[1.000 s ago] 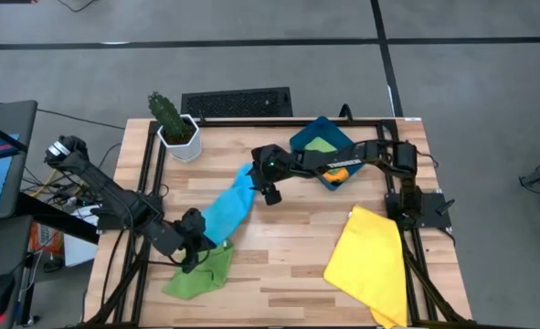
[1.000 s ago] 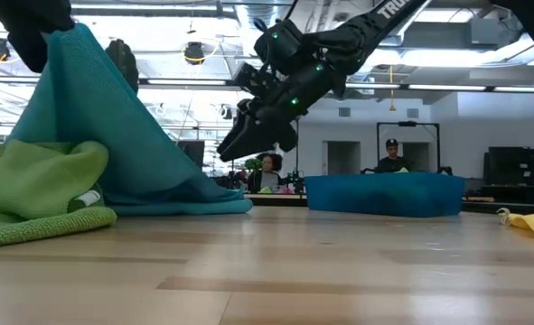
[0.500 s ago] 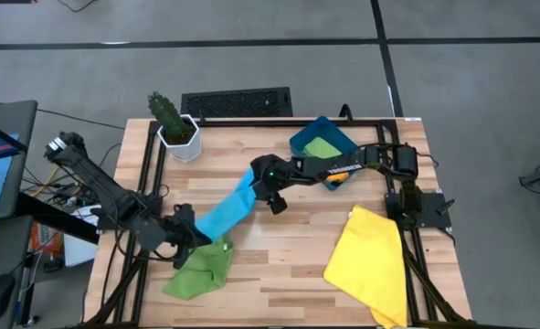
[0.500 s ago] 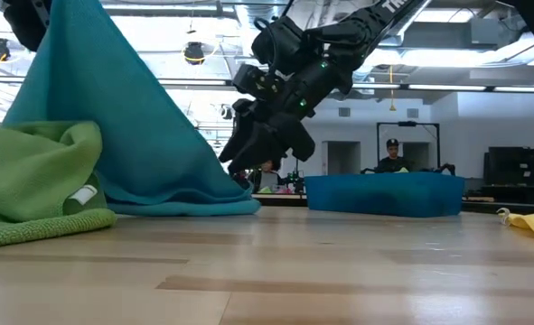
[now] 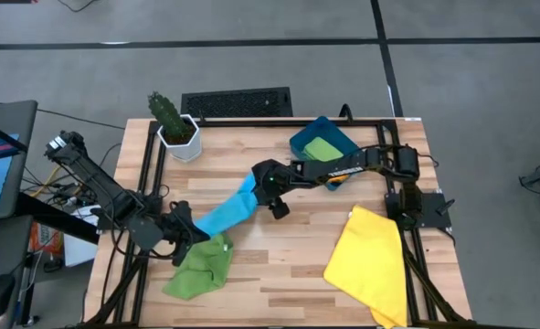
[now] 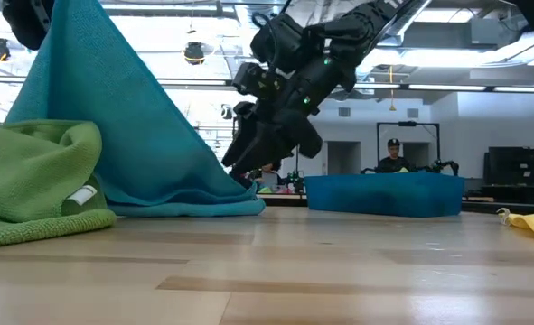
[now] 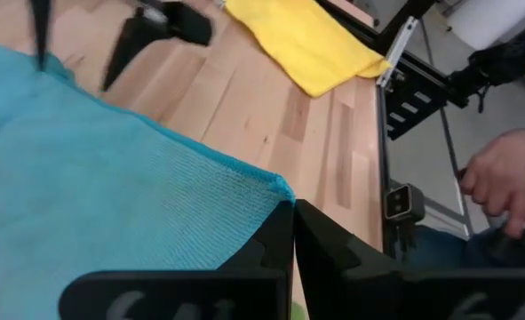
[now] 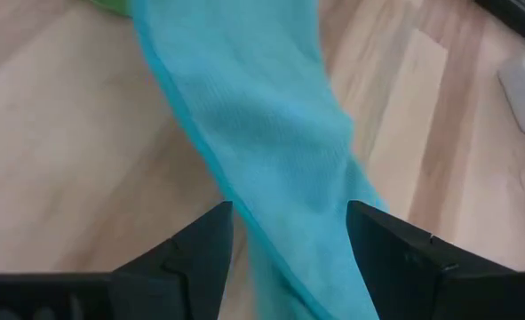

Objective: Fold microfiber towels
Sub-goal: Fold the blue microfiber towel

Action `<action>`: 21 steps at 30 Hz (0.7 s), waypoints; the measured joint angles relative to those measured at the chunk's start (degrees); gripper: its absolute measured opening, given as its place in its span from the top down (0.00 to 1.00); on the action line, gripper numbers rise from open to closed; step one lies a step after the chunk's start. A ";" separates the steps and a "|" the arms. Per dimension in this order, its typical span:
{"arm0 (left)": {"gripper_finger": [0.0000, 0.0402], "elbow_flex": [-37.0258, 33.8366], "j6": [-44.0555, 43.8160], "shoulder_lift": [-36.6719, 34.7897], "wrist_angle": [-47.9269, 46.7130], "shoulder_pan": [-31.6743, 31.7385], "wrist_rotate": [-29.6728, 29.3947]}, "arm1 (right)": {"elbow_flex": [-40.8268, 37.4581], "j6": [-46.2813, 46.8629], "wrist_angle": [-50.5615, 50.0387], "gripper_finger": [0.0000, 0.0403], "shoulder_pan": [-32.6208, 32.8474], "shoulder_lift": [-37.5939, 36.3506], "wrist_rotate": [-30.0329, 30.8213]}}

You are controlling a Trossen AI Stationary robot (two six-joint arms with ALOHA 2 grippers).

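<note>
Light blue towel (image 5: pixel 226 214) stretched up from its seven o'clock corner, left gripper (image 7: pixel 292 233) clamped there; right gripper (image 8: pixel 284 244), jaws apart, straddles the one o'clock end to pinch it.

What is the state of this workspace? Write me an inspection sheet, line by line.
Surface: wooden slat table on a black frame.
Job's things: light blue towel stretched between both grippers; green towel crumpled at the near left; yellow towel spread at the right, overhanging the edge; second green towel and an orange towel in the teal bin.
Clutter: potted cactus at the far left corner.
Grippers: left gripper shut on a towel corner; right gripper open, astride the towel's far end.
Cables: bundle off the table's left side.
Surroundings: person's hand beyond the table; people seated behind.
</note>
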 joint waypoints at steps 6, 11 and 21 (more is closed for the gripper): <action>1.00 0.00 -0.93 0.00 -0.69 0.00 -0.58 | -0.05 0.46 -2.63 0.39 1.03 -0.99 -0.04; 1.00 1.64 0.36 0.04 0.17 -0.27 -0.92 | 0.00 -0.27 -1.31 0.39 1.98 -0.81 -0.04; 1.00 7.56 6.41 0.04 0.45 -3.48 -4.43 | 0.04 0.24 1.37 0.39 1.82 1.33 0.42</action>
